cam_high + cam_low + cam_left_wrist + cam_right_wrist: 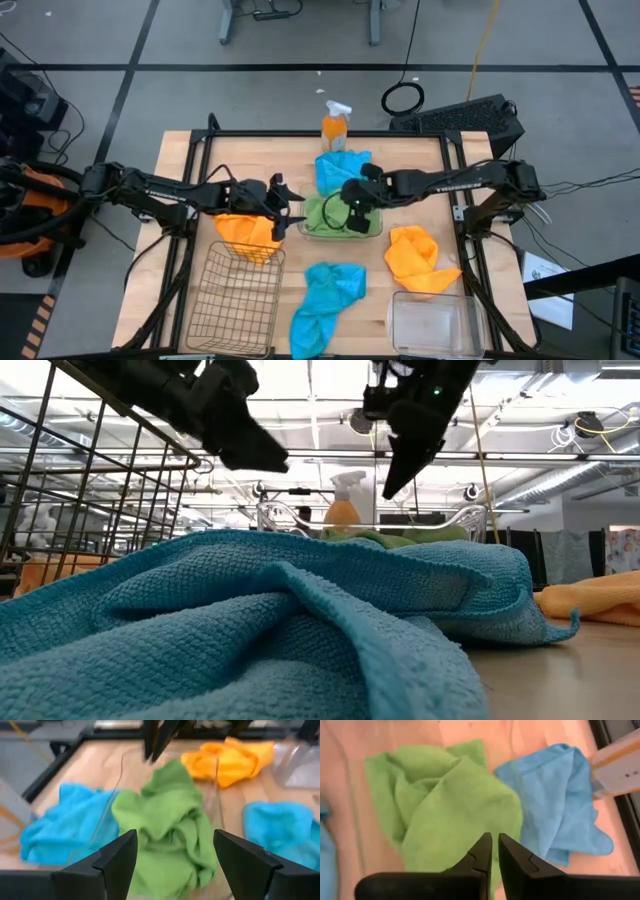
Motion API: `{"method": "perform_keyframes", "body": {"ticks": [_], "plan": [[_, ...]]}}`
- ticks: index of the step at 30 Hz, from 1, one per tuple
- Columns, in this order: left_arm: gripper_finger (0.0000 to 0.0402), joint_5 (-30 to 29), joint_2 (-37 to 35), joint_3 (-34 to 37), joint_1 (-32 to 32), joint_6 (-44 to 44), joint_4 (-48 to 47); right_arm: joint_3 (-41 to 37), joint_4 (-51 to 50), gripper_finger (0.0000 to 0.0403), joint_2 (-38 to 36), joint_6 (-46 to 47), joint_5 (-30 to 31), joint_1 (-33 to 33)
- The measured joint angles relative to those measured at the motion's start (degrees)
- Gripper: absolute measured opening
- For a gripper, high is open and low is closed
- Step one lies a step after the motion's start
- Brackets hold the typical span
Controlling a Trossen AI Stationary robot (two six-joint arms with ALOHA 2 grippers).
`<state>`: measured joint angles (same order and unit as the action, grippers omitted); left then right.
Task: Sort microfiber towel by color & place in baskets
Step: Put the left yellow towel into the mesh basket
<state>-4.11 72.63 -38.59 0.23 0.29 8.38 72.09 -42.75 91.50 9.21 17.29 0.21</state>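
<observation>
Hovering clenched, right gripper (492, 851) above green towels (445, 800); left gripper (172, 851) released, seemingly empty.

One camera looks straight down; one sits at tabletop level behind a blue towel (300, 630); both wrist cameras closely share the green towels (165, 827).

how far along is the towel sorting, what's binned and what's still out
Done: green towels lie in the middle clear basket.
In hand: nothing; the right gripper hovers over the green, jaws shut and empty, and the left gripper is open beside it.
Left: two orange towels and two blue towels on the table.
</observation>
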Motion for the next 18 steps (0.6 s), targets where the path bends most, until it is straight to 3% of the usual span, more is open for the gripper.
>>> {"method": "perform_keyframes", "body": {"ticks": [7, 12, 18], "plan": [[0.0267, -5.5, -3.26, 0.02, 0.0, -4.64, -13.28, -6.61, 4.16, 0.0023, -1.33, 4.14, 8.4, 6.07], [0.0267, -12.12, -6.5, 0.04, 0.36, -12.5, -24.09, -9.7, 7.76, 0.0023, -1.9, 7.63, 9.91, 9.63], [0.0267, -12.44, -8.27, 0.0, 2.69, -18.94, -34.72, -9.76, 10.74, 0.0023, -1.94, 7.9, 13.71, 14.06]]}}
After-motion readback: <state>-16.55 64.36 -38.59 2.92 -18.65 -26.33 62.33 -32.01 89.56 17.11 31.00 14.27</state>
